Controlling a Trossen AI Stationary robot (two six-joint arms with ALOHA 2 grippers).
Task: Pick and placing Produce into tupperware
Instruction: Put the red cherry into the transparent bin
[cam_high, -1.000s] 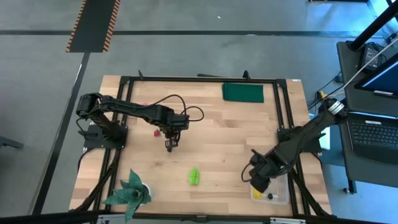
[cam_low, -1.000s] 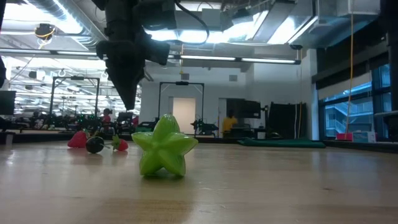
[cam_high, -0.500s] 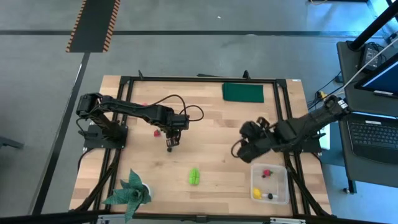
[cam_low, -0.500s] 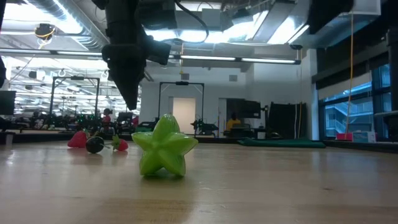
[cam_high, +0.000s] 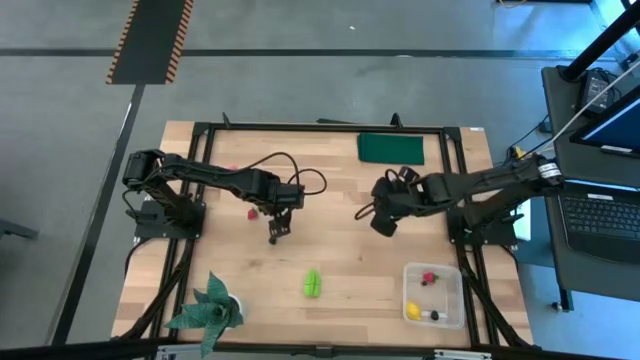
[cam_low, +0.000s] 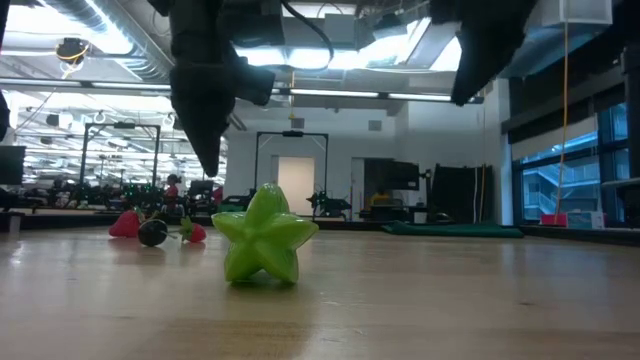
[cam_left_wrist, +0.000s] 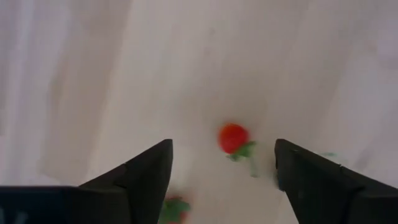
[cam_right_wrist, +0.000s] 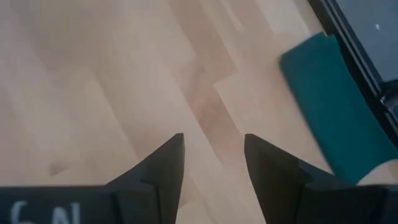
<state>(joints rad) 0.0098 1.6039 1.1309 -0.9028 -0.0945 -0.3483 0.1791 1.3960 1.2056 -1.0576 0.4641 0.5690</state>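
My left gripper (cam_high: 273, 236) hangs open above the table's left middle, its fingers (cam_left_wrist: 146, 171) spread wide. Beyond them in the left wrist view lies a small red berry (cam_left_wrist: 233, 137), untouched, with a second one (cam_left_wrist: 174, 208) partly hidden. A red berry (cam_high: 250, 212) lies on the wood beside this gripper. The green ridged piece (cam_high: 313, 283) rests on the wood nearer the front; it is (cam_low: 265, 236) in the low view. The clear tupperware (cam_high: 455, 300) at the near right holds a yellow piece (cam_high: 413, 311), a red berry (cam_high: 429, 278) and a dark berry (cam_high: 434, 315). My right gripper (cam_high: 383, 222) hovers open over bare wood right of centre.
A dark green flat rectangle (cam_high: 391, 148) lies at the far edge. A leafy potted plant (cam_high: 210, 308) stands at the near left corner. Another red berry (cam_high: 232, 170) lies at the far left. In the low view a dark berry (cam_low: 152, 232) sits among the red ones.
My right gripper has swung away from above the tupperware toward the far edge and the table's middle, leaving the box uncovered with its pieces showing.
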